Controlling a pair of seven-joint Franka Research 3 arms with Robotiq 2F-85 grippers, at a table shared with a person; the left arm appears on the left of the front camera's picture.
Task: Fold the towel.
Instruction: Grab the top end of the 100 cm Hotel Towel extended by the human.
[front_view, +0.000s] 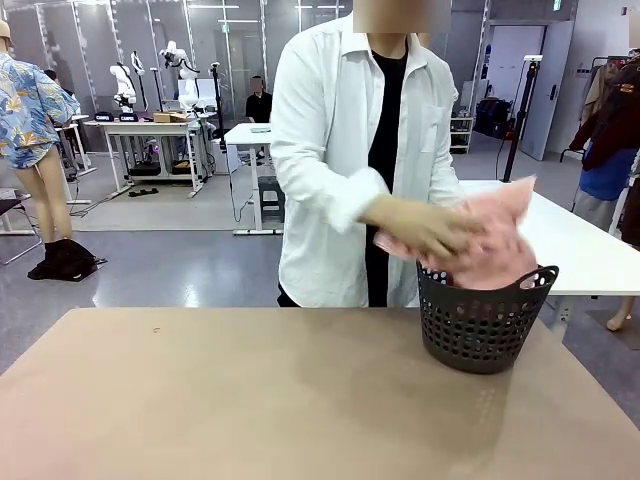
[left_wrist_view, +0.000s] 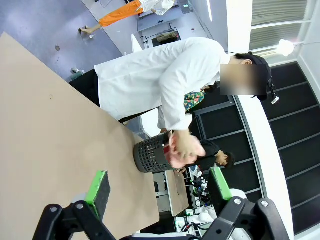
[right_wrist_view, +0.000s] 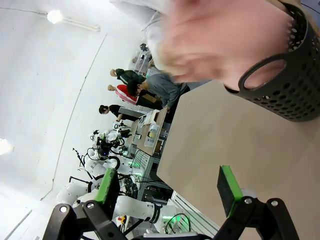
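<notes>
The salmon-pink towel (front_view: 492, 245) is bunched in a black perforated basket (front_view: 482, 318) at the table's far right. A person in a white shirt stands behind the table, with a hand (front_view: 420, 226) gripping the towel over the basket. In the left wrist view the towel (left_wrist_view: 176, 153) and basket (left_wrist_view: 150, 154) show far off, and my left gripper (left_wrist_view: 159, 189) is open with nothing between its green pads. In the right wrist view the towel (right_wrist_view: 220, 42) is a blurred pink mass above the basket (right_wrist_view: 285, 80). My right gripper (right_wrist_view: 170, 186) stands open and holds nothing.
The brown table (front_view: 250, 400) spreads wide in front of the basket. A white table (front_view: 580, 250) stands behind the person at the right.
</notes>
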